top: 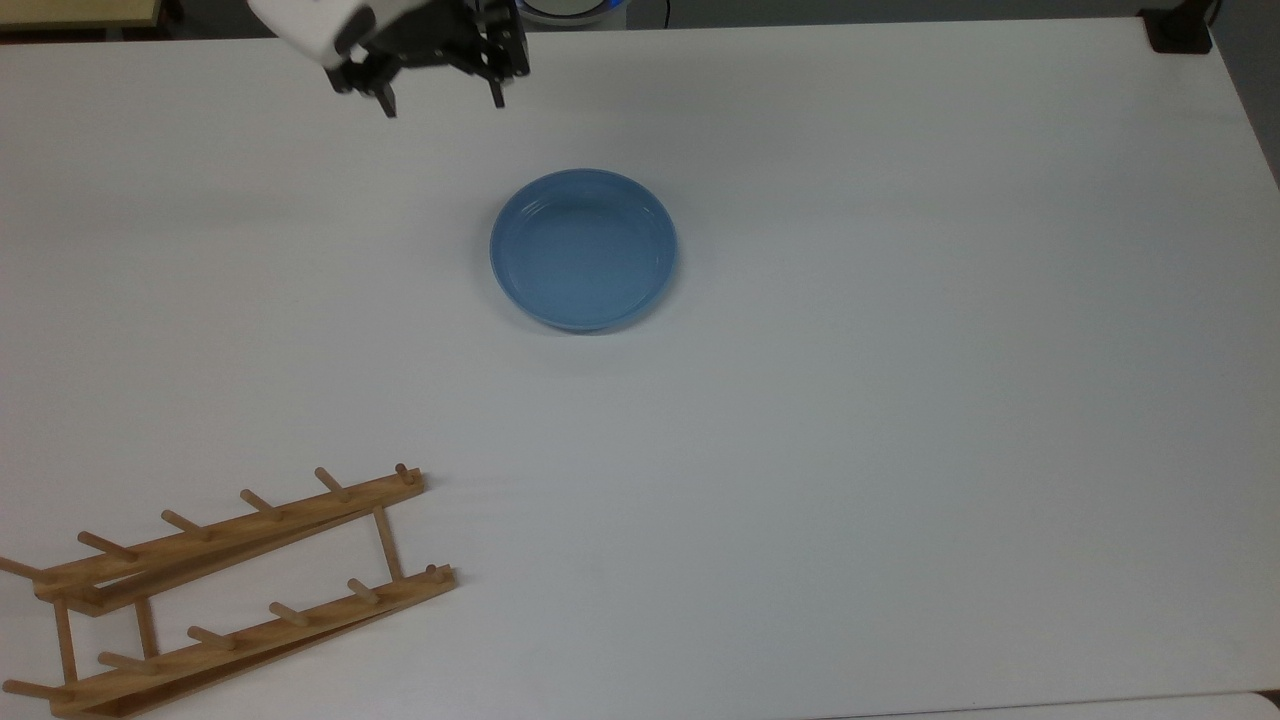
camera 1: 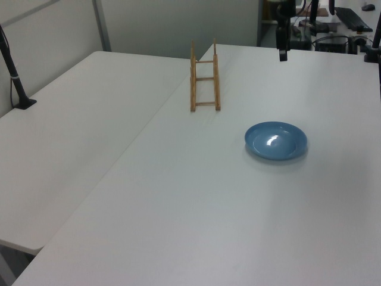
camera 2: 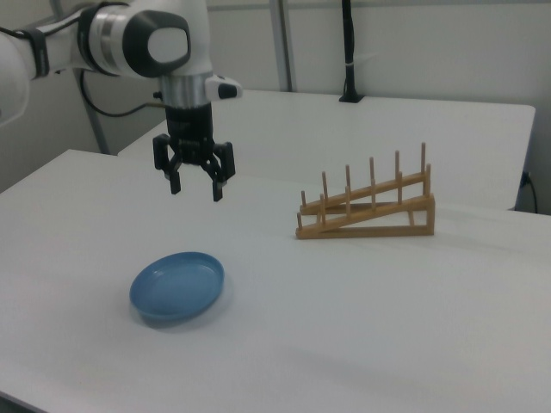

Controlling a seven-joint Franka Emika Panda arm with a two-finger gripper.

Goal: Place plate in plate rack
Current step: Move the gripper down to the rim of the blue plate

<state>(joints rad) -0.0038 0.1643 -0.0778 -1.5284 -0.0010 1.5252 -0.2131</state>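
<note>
In the right view, the light-blue plate (camera 2: 177, 286) lies flat on the white table (camera 2: 362, 327), nearest the camera and toward the right view's left. Above and behind it hangs the hand (camera 2: 196, 190), pointing down with its two fingers spread apart and nothing between them, clear of the plate. Farther back, toward the right view's right, the wooden plate rack (camera 2: 368, 207) stands on the table with its pegs upright, well apart from the plate. In the top view the plate (top: 583, 250) sits mid-table, the hand (top: 441, 102) near the upper edge, the plate rack (top: 225, 590) at lower left.

Even, bright overhead light, soft faint shadows, small glare on the plate (camera 1: 275, 140)
</note>
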